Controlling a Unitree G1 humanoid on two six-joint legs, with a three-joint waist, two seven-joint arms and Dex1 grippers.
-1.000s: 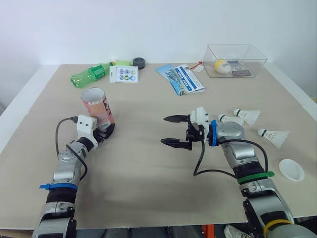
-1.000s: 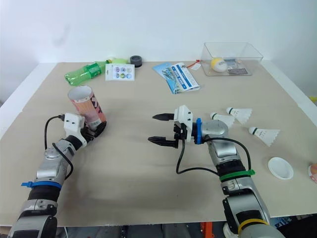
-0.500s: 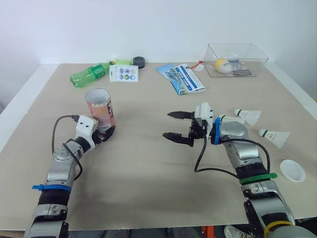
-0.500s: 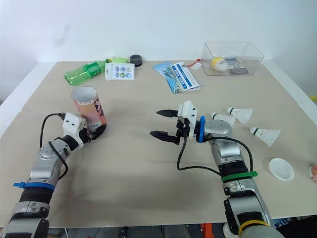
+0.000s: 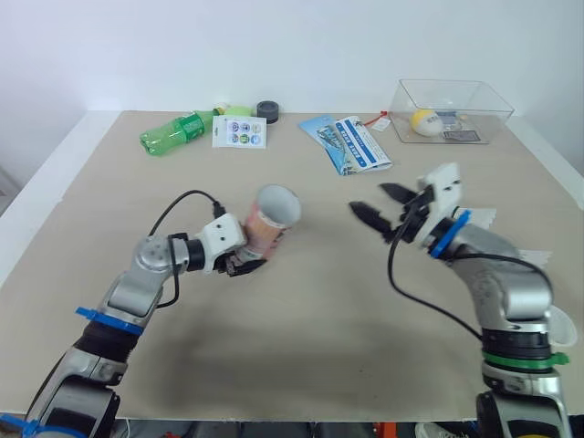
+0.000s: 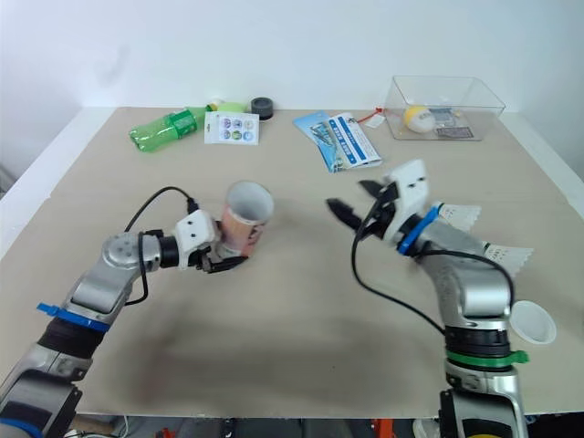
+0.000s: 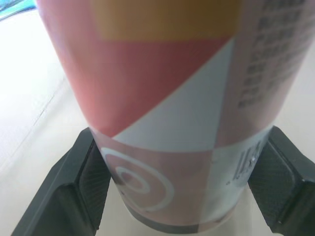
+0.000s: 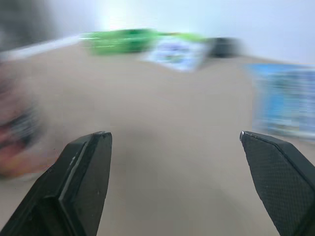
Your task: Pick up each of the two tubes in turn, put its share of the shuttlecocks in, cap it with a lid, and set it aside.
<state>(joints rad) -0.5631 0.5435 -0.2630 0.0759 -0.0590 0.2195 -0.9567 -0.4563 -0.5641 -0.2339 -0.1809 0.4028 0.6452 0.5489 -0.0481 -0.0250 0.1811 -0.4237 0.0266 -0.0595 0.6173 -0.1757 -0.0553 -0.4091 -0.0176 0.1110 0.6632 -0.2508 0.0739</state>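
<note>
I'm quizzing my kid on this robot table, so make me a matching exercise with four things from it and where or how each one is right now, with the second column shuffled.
Things:
1. tube
2. green bottle
3. clear box
4. white lid

Places or states:
A. lying on its side, far left
B. far right, with a yellow ball inside
C. held tilted in the left gripper
D. near side, on the right

Pairs: 1-C, 2-A, 3-B, 4-D
</note>
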